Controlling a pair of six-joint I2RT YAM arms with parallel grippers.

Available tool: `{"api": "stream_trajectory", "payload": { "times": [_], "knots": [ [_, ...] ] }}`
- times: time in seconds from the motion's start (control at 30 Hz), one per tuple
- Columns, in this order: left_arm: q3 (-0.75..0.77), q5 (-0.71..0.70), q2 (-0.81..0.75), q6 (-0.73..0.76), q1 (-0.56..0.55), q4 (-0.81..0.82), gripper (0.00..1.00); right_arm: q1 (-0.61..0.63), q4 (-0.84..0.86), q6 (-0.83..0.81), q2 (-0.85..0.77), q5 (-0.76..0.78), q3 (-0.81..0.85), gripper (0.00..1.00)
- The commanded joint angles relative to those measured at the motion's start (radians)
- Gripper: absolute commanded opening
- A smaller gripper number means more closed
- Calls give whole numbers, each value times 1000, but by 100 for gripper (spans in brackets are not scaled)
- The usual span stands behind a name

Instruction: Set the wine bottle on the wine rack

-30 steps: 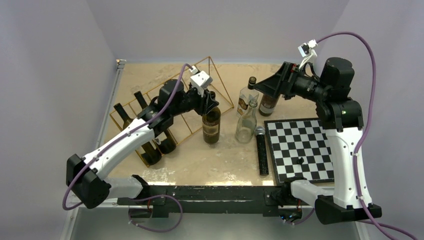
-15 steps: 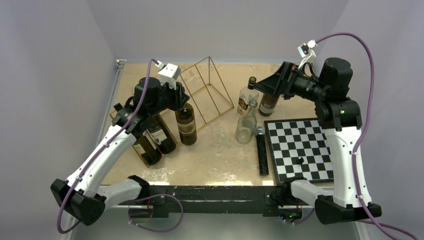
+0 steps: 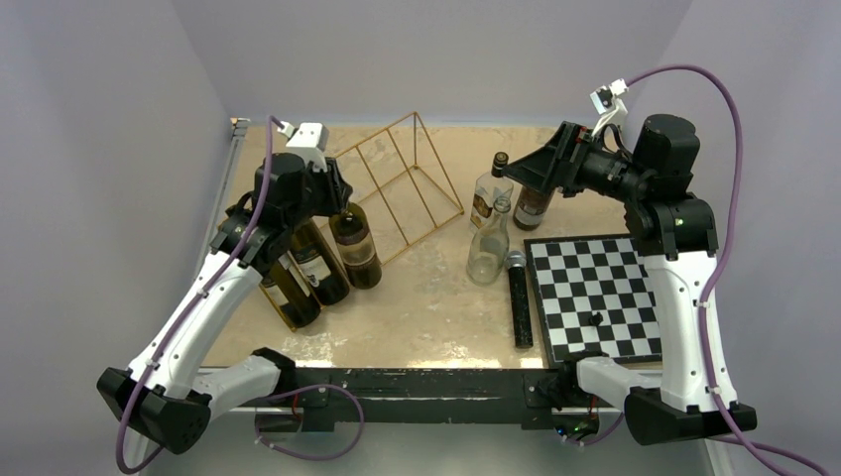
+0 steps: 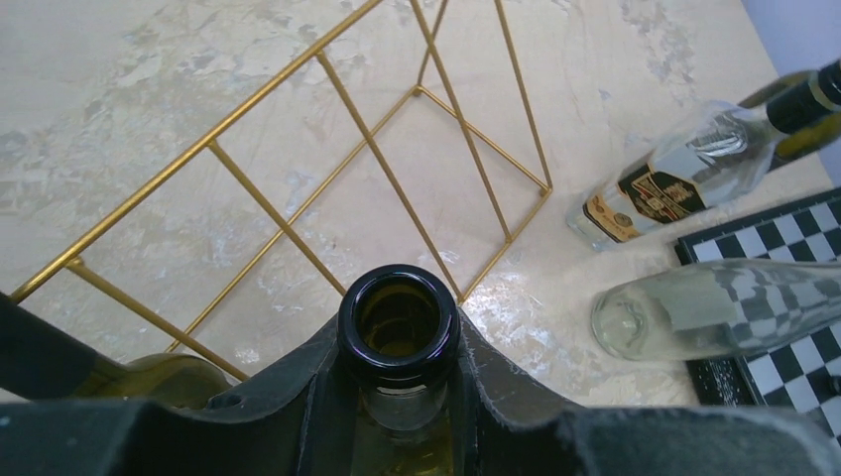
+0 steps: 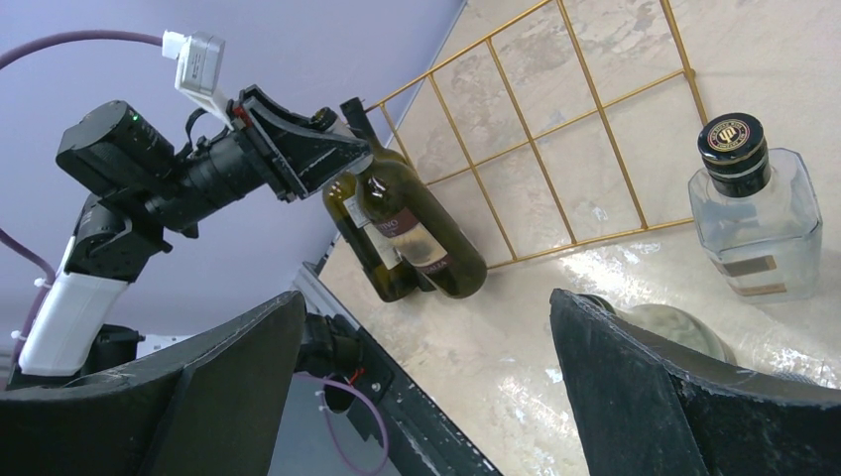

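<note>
Nearest the bases: mic [image 3: 520, 297] lies flat just beside the chessboard [image 3: 595, 297], both well right of the work.

Next back, two racked bottles [image 3: 307, 278] sit in the near-left slots of the rack [image 3: 402, 183], necks pointing up the slope. The wine bottle [image 3: 357, 253] is just beside them on their right, tilted, with its base toward the near rail and its neck up-left in the L gripper [image 3: 340, 210]. Can't tell if the base touches rail or table.

L wrist view: L gripper [image 4: 398, 397] is clamped on the neck right under the lip, one finger [image 4: 302, 407] each side, no cork in. Gold wires run just beyond the mouth.

Handling, my read: dark glass, so stiff, smooth, slippery and breakable. Contents can't be told. Prob. moderate weight, most of it low in the body. A neck grip under the lip is the right spot, since the lip stops slip-through. But it leaves a long lever, so the base can swing and clink the neighbour glass or catch thin wire. Needs a slow lay-down w/ the body settled between two dividers before letting go.

Farthest: R gripper [image 3: 513, 172] has its jaws wide apart and holds nothing. It hovers by the back cluster of square bottle [image 3: 489, 198], clear bottle [image 3: 489, 248] and brown bottle [image 3: 536, 206].
</note>
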Motion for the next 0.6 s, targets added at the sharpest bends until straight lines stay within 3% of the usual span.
{"api": "stream_trajectory", "payload": {
  "times": [0.0, 0.17, 0.57],
  "knots": [
    [39, -23, 3, -68, 55, 132, 0, 2, 41, 12, -27, -3, 0, 99],
    [21, 20, 30, -122, 123, 160, 0, 3, 21, 0, -35, 12, -15, 99],
    [-65, -18, 77, -221, 169, 185, 0, 2, 9, -14, -41, 37, -30, 99]
  ]
}}
